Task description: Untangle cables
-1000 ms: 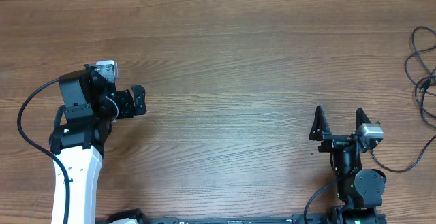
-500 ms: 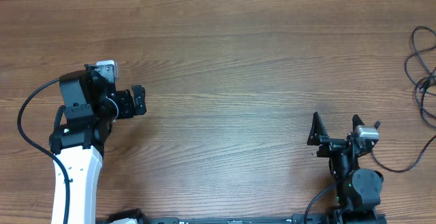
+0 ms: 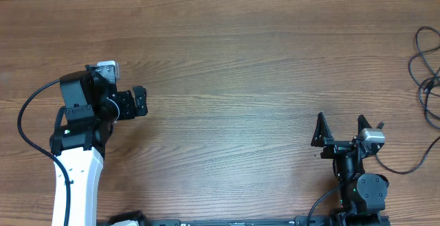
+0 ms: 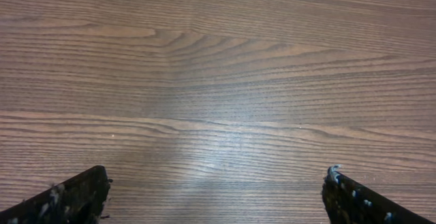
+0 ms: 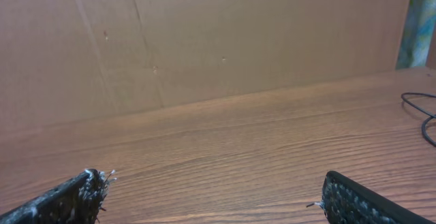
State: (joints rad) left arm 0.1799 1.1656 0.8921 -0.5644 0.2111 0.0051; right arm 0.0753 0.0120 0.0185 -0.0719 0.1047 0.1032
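Observation:
The cables [image 3: 426, 64] are thin black cords lying in loose loops at the far right edge of the wooden table [image 3: 234, 61], partly cut off by the frame. One loop [image 5: 421, 114] shows at the right edge of the right wrist view. My right gripper [image 3: 341, 119] stands open near the front right, well to the left of the cords, nothing between its fingers [image 5: 212, 178]. My left gripper [image 3: 139, 102] is far away on the left side, open over bare wood [image 4: 216, 173].
A cardboard wall [image 5: 204, 40] rises behind the table's far edge. A thin black line [image 3: 405, 167] trails from the right arm's wrist toward the right edge. The left arm's thick black cable [image 3: 24, 126] loops at the left.
The right gripper has shifted slightly toward the front edge of the table. The left arm and the cords have not moved.

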